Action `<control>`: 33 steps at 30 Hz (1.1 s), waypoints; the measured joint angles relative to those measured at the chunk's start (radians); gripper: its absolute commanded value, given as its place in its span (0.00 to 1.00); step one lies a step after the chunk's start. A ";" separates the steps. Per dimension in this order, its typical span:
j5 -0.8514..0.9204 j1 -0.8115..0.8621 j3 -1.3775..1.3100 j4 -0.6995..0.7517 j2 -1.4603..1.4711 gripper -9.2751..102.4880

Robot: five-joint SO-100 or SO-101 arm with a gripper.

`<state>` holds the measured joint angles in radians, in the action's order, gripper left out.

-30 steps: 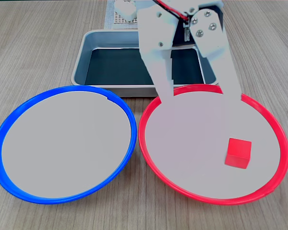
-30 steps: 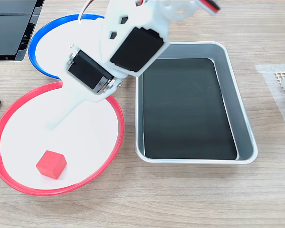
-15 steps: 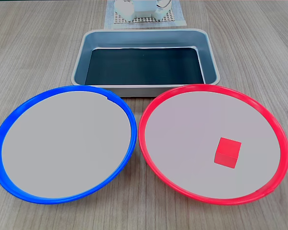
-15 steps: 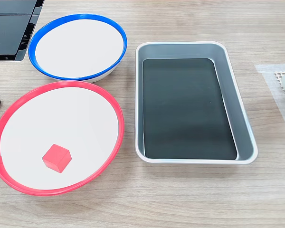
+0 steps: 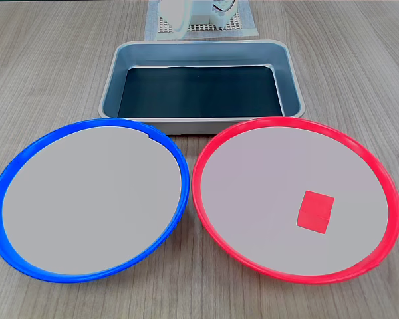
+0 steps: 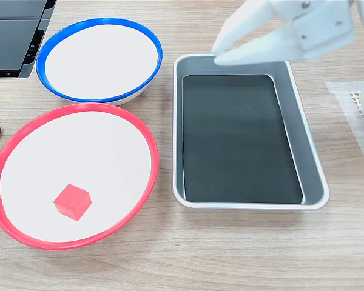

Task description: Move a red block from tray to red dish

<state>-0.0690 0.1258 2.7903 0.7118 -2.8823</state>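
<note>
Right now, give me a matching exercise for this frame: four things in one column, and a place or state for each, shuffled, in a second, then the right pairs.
Things:
1. red block
2. tray
3. blue-rimmed plate
4. gripper

Places or states:
A. holds nothing, dark bottom bare
B. lies on the red dish
C. shut, above the tray's rim in a fixed view
D. pale centre bare, beside the red dish

Pairs: 1-B, 2-A, 3-D, 4-C

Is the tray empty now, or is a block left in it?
Empty. The tray shows only its bare dark bottom in both fixed views; the red block lies in the red dish.
</note>
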 measured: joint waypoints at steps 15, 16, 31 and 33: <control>-0.052 -0.051 0.232 0.270 -0.420 0.08; -0.052 -0.052 0.232 0.276 -0.422 0.08; -0.052 -0.052 0.232 0.285 -0.422 0.08; -0.052 -0.052 0.232 0.285 -0.422 0.08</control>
<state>-0.1212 0.0736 3.0219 0.9971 -3.3042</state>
